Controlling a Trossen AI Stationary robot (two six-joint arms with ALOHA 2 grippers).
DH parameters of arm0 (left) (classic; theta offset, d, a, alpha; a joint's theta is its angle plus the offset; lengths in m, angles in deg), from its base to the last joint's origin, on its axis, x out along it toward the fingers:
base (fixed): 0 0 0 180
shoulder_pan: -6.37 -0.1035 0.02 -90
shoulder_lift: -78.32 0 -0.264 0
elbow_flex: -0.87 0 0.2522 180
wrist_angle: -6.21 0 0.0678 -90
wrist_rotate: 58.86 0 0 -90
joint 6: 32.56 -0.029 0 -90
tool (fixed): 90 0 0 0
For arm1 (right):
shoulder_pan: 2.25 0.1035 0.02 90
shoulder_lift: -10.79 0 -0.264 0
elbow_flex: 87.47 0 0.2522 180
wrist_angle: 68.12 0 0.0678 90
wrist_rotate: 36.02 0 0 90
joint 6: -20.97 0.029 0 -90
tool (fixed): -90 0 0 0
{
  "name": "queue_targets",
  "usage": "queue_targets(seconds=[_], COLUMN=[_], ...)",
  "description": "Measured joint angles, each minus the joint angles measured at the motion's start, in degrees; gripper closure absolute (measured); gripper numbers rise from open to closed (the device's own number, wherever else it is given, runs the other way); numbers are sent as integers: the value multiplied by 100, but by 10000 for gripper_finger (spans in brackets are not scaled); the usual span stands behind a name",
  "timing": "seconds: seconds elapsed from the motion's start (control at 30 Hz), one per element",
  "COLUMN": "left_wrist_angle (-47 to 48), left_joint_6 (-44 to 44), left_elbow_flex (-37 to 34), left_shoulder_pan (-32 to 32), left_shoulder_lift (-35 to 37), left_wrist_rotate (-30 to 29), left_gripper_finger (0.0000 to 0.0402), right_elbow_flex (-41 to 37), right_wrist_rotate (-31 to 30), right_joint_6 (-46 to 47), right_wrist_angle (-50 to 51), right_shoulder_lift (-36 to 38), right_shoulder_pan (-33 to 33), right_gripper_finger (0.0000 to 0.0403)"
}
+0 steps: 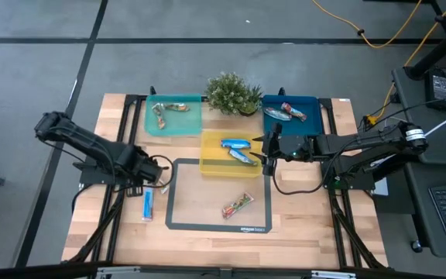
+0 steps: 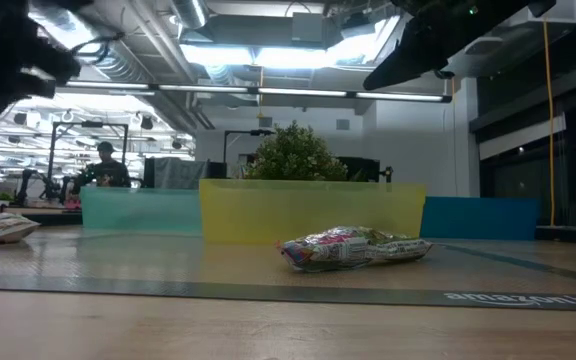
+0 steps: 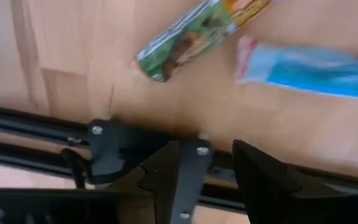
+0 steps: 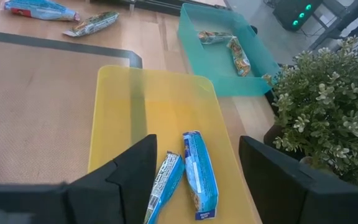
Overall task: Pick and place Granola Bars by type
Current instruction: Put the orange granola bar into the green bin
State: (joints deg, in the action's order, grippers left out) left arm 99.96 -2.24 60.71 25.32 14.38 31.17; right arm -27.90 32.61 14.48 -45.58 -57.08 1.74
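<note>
My left gripper (image 3: pixel 219 180) hangs open, pointing down over the wood left of the mat, with nothing between its fingers. Just beyond its fingertips lie a green-tan granola bar (image 3: pixel 191 37) and a bright blue bar (image 3: pixel 316 68), flat on the wood; the blue one also shows in the high view (image 1: pixel 148 204). A silvery bar with red print (image 1: pixel 237 205) lies on the mat. My right gripper (image 4: pixel 194 180) is open above the yellow tray (image 1: pixel 207 164), over two blue bars (image 4: pixel 199 174). The teal tray (image 1: pixel 152 128) holds two green-tan bars, and the blue tray (image 1: pixel 312 128) holds silvery ones.
A potted plant (image 1: pixel 232 93) stands behind the trays, between the teal and blue ones. The black-edged mat (image 1: pixel 219 227) takes up the middle of the table. The table's black frame rail (image 3: pixel 36 118) runs under my left gripper. Beyond the table, far back in the room, is a person (image 2: pixel 106 165).
</note>
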Motion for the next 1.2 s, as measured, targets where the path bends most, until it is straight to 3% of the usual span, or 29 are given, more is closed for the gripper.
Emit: queue_targets(seconds=[0.23, 0.47, 0.7, 1.2], left_wrist_angle=[-680, -1001, -1513, -2239], left_joint_6=[42, 91, -512, -1083], left_elbow_flex=[-262, -262, -262, -262], left_shoulder_pan=[91, 86, 83, 76], left_shoulder_lift=[-124, -457, -1041, -1915], left_wrist_rotate=[-504, -509, -699, -942], left_gripper_finger=[245, 181, 127, 120], right_elbow_flex=[0, 0, 0, 0], right_wrist_rotate=[-2, -2, -2, -2], right_joint_6=[-137, -148, -150, -150], right_wrist_angle=[-45, -44, -44, -44], right_shoulder_lift=[0, 0, 0, 0], right_shoulder_pan=[2, 2, 1, 2], right_gripper_finger=[174, 174, 174, 174])
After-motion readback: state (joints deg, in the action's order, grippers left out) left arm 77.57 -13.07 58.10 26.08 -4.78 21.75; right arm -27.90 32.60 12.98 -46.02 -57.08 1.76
